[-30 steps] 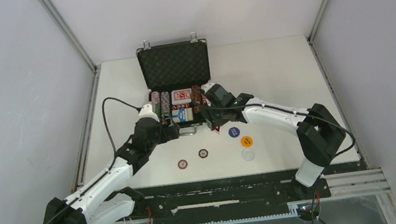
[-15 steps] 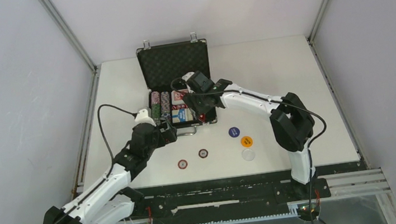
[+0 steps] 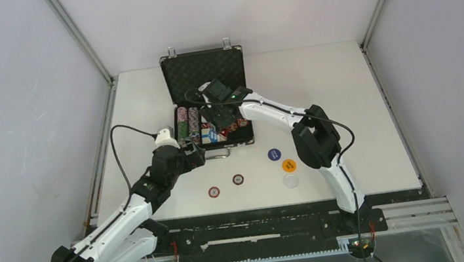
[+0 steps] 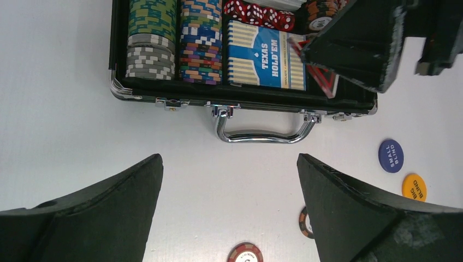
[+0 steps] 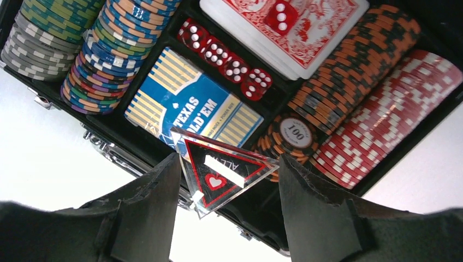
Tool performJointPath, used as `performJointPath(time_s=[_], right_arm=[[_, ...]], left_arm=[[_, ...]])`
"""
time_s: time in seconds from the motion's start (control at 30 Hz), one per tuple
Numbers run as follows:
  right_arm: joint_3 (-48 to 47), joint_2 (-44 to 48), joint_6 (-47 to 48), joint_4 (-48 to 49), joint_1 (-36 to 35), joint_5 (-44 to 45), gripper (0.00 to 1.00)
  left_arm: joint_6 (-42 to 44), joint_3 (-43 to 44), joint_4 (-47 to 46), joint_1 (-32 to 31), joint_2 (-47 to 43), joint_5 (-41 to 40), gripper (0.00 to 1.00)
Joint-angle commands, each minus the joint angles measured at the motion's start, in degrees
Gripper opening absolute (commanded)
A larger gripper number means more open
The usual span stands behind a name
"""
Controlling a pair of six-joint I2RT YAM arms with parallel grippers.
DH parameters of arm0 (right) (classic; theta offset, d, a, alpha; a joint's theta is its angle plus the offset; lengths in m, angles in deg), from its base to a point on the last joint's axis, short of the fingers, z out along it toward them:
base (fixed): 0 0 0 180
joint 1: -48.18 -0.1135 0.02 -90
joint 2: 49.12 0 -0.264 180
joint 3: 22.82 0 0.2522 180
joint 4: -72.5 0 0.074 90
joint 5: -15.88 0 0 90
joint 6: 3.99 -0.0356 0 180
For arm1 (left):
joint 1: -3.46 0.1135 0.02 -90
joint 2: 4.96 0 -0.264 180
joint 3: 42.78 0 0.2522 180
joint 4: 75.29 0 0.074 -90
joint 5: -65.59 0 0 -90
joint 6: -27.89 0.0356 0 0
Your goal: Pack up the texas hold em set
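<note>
White desk boxed in by pale walls, and the black case sits toward the back of it with its lid standing open. Inside the case, going left to right, you've got a row of green and grey chips and a row of blue and mixed chips. Next comes the blue deck at the front, with a line of red dice behind it. The red deck is behind those, with one more die lying on top of it. Right of the decks are the orange-and-black chips and the red-and-white chips. The right hand hangs over the front part of the case, above the blue deck, pinching a clear triangle piece with a red heart on it between its fingers. The left hand is just in front of the case's metal handle, spread wide with nothing in it, over bare desk. Not packed yet: one loose chip and a second chip lie on the desk in front of the case. Off to the front right of the case there's a blue button, an orange button and a white button.
</note>
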Motion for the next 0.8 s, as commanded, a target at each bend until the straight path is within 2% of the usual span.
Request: performJointPath(time_s=[0.0, 0.13, 0.23, 0.3, 0.5, 0.77], right_arm=[[-4.23, -1.63, 1.11, -0.62, -1.61, -0.29, 0.47], [-6.33, -3.96, 0.99, -0.11, -1.93, -0.08, 0.53], [-4.87, -3.55, 0.72, 2.27, -1.96, 1.22, 0.7], [-1.65, -1.15, 0.85, 5.83, -2.09, 2.19, 0.73], [12.92, 11.84, 0.19, 15.92, -3.08, 8.93, 0.73], [34.75, 27.49, -8.78, 15.52, 1.11, 11.81, 0.73]], left_arm=[[-0.76, -1.09, -2.43, 0.51, -0.69, -0.51, 0.97], [-0.63, -0.95, -2.46, 0.56, -0.44, -0.27, 0.97], [-0.55, -1.05, -2.63, 0.56, -0.27, -0.24, 0.97], [-0.47, -0.92, -2.64, 0.56, 0.02, -0.01, 0.97], [-0.37, -0.85, -3.31, 0.65, 0.47, 0.33, 0.97], [-0.26, -1.06, -4.76, 0.61, -0.9, 1.75, 0.96]])
